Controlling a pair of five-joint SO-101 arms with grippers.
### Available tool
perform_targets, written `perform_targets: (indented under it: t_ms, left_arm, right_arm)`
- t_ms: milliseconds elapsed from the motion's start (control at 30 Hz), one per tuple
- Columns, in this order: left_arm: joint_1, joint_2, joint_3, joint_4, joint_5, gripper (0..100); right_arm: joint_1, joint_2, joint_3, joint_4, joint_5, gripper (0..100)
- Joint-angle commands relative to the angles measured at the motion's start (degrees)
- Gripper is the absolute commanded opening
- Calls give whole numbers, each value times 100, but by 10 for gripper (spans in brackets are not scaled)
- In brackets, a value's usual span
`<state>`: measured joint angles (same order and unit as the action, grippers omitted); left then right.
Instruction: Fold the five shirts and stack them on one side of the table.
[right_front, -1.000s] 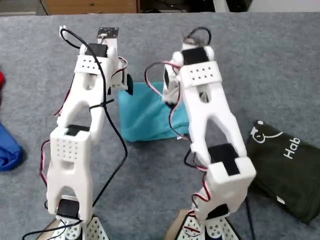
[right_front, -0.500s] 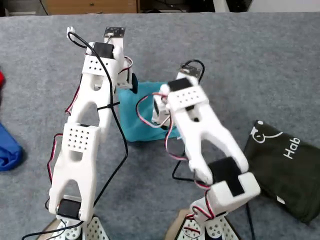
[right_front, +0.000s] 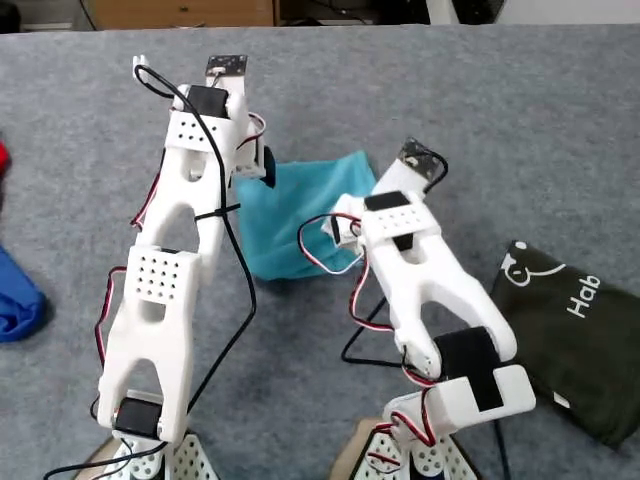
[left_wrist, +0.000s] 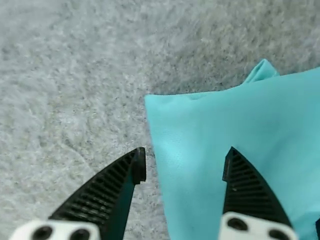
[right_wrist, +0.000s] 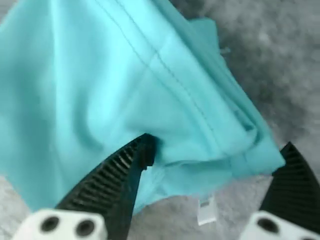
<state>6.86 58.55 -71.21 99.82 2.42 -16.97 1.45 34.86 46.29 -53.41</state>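
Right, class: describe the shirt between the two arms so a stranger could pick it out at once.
On the grey felt table, look between the white left arm and white right arm. A turquoise cloth shirt lies there. It is the only turquoise piece: the printed shirt at the right edge is dark, the cloth at the left edge deep blue.

The grey table (right_front: 520, 120) bears a teal shirt (right_front: 290, 225) mid-table, a dark shirt (right_front: 570, 340) at right, a blue shirt (right_front: 15, 300) at left.
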Motion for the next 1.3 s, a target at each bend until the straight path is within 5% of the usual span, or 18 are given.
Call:
perform_targets:
  t_ms: [0,467,1267]
  left_arm:
    - [-26,-66,-246,79,440,260]
    - [-123,154,343,-79,1204,260]
    - [9,760,53,-316,1213,248]
  right_arm:
    - [92,-286,92,-457,-70,366]
    - [110,-295,400,-554,-70,365]
    - [92,-286,409,-545,-18,364]
